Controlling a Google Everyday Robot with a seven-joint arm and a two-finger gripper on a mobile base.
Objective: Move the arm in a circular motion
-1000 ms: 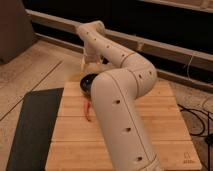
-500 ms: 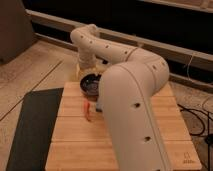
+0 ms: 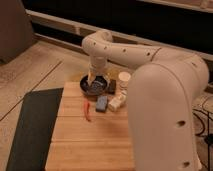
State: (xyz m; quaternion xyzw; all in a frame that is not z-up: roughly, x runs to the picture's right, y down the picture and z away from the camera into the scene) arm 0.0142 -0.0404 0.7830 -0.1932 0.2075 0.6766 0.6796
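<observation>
The arm is cream-white and thick, with small dark screw holes. It rises from the lower right, bends at a large elbow and reaches left to a rounded joint. From there its last segment drops toward the table. The gripper hangs at the end of that segment, high above a dark bowl at the back of the wooden table. Nothing shows in its hold.
On the table beside the bowl lie a blue block, a red chili-like item, a white cup, a pale bottle and a small dark object. A dark mat covers the floor at left.
The big elbow segment has swung to the right and closer to the camera. The forearm now stretches longer to the left, and its end has moved sideways above the bowl.
</observation>
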